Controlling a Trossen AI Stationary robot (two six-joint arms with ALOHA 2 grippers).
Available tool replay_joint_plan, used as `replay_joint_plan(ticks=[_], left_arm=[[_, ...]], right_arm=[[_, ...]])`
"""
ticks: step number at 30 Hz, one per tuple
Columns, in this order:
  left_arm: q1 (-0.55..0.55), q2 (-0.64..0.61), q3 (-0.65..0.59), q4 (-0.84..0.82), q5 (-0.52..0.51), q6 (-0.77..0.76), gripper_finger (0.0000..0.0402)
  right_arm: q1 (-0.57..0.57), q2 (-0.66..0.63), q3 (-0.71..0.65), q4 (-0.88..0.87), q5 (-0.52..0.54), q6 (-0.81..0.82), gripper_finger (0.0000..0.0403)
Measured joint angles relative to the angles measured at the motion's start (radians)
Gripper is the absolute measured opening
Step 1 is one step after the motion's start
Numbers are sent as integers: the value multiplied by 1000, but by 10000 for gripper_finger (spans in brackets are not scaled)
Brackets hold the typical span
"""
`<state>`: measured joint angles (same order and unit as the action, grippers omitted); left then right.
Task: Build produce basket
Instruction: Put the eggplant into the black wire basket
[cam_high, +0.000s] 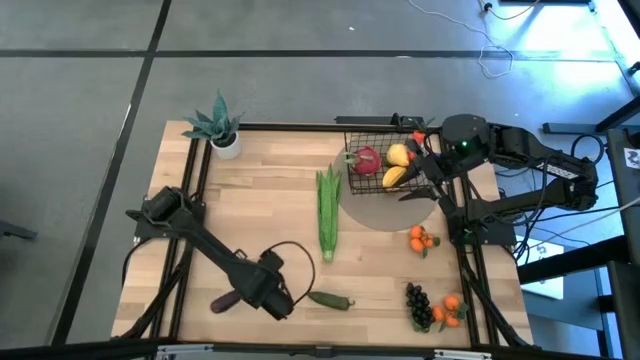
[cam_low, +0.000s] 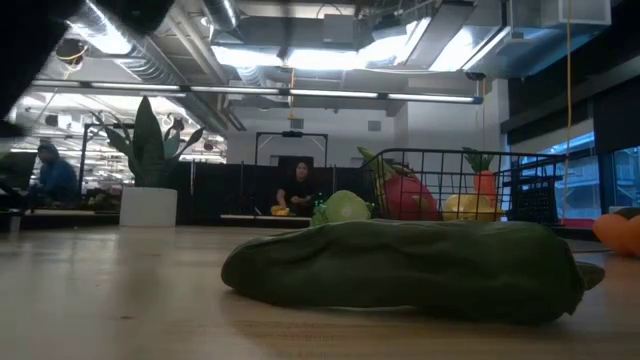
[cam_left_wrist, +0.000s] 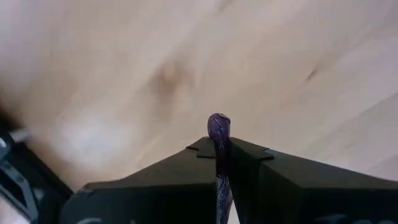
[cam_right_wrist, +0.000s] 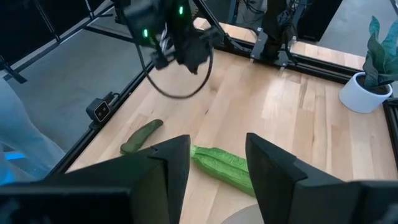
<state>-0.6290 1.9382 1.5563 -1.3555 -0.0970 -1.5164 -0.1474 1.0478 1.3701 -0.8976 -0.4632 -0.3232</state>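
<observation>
Overhead and auxiliary views of a partly built produce basket. The basket (cam_high: 385, 155) stood at the far right of the tabletop (cam_high: 270, 220) and already held a dragon fruit, a lemon (cam_high: 398, 155) and a mango (cam_high: 394, 177); a carrot top showed in it in the low view. Outside it lay the corn (cam_high: 328, 212), the green pepper (cam_high: 331, 299), the grapes (cam_high: 419, 305) and two orange clusters (cam_high: 423, 239). The left end effector (cam_left_wrist: 219, 149), near the front edge, was pressed together on the slim tip of the purple eggplant (cam_high: 226, 300), which it held above the wood. The right end effector (cam_right_wrist: 217, 163) hung spread and empty beside the basket. Most items thus remained to be loaded. The left arm covered much of the eggplant from above, and the pepper blocked much of the low view.
</observation>
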Motion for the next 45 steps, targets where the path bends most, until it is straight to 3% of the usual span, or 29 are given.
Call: replay_joint_plan(ticks=[9, 18, 23, 27, 32, 38, 45], left_arm=[[86, -62, 233, -101, -307, 27, 0], [232, -62, 453, -20, -604, 358, 0], [335, -63, 518, 233, -717, 667, 0], [424, -62, 518, 516, -717, 958, 0], [539, -61, 518, 790, -647, 1188, 0], [668, -14, 521, 1060, -450, 1300, 0], [788, 87, 516, 1227, -249, 1341, 0]], right_arm=[[0, -59, 0, -75, 28, -1, 145], [0, -96, 0, -74, 284, 6, 145], [0, -93, 0, -75, 377, 8, 145], [0, -94, 0, -100, 383, 8, 145], [0, -95, 0, -178, 383, 30, 145], [0, -95, 0, -225, 384, 60, 145], [0, -95, 0, -221, 394, 82, 145]])
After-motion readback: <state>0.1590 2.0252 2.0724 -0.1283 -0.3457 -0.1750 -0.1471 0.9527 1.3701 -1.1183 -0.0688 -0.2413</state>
